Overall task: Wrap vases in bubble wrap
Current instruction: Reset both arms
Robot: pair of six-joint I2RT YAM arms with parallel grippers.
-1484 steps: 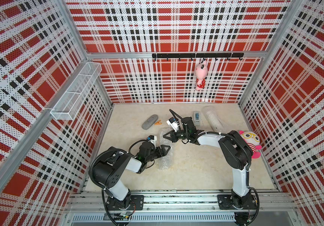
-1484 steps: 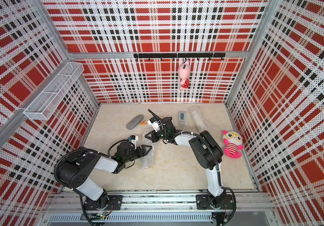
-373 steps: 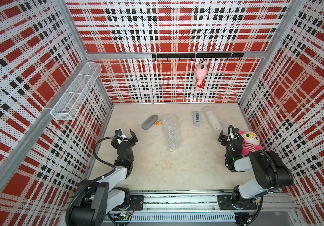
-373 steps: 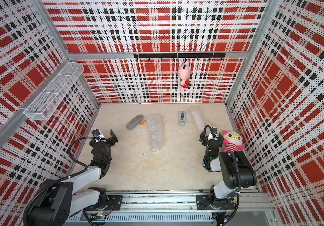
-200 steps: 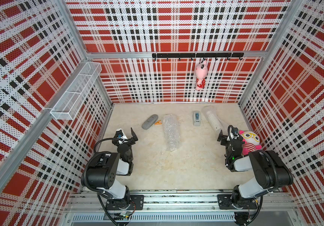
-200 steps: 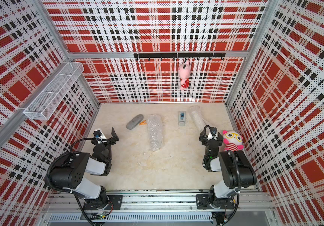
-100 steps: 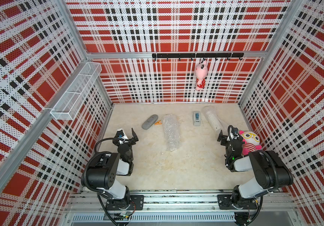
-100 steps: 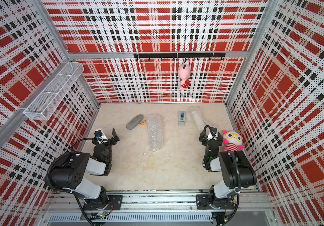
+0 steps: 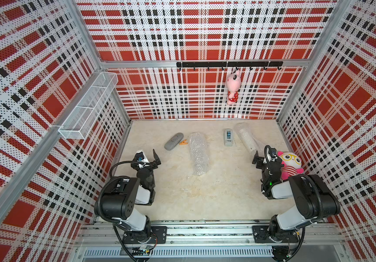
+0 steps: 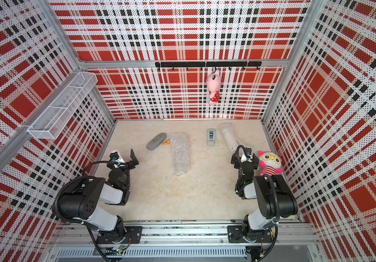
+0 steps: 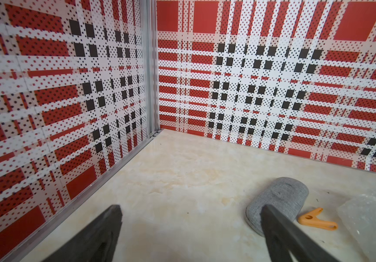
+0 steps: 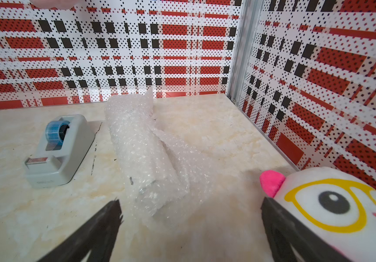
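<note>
Two rolls of bubble wrap lie on the floor. One roll lies mid-floor, the second roll at the back right. The vases do not show through the wrap. My left gripper stands open and empty by the left wall, well clear of the middle roll. On the opposite side, my right gripper is open and empty, just short of the near end of the back-right roll. Both arms are folded back at the front.
A grey oblong case and an orange clip lie left of the middle roll. A tape dispenser sits beside the back-right roll. A plush toy lies beside the right gripper. A wire basket juts from the left wall.
Since the earliest frames both arms have drawn back from the middle roll to the sides, leaving it on the floor. Over the last second only the left arm moves.
</note>
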